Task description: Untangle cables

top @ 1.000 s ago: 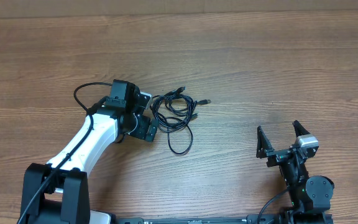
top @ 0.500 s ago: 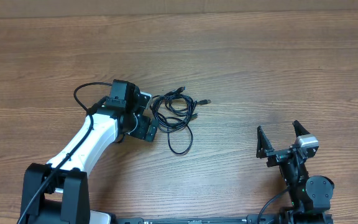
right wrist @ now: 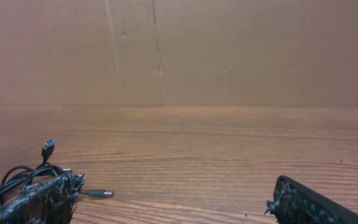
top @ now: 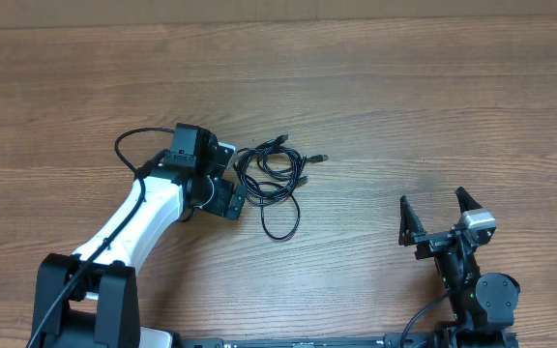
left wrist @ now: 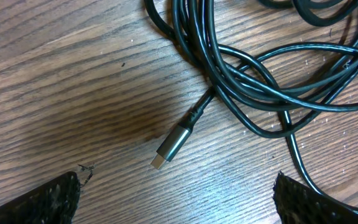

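The cables (top: 271, 167) lie as a tangle of thin black loops on the wooden table (top: 404, 97), with one loop trailing toward the front. My left gripper (top: 233, 179) is open just to the left of the tangle, its fingers pointing down at the table. In the left wrist view the cables (left wrist: 253, 93) fill the top and a metal plug (left wrist: 171, 146) lies between and ahead of the fingertips (left wrist: 48, 199), with nothing gripped. My right gripper (top: 433, 208) stands open far to the right, empty. From the right wrist the cables (right wrist: 14, 177) show low at the left behind the left finger.
Light wooden table all around. A plain brown wall (right wrist: 179, 50) rises behind the table's far edge in the right wrist view. The left arm (top: 133, 217) reaches in from the front left; the right arm's base (top: 482, 295) sits at the front right.
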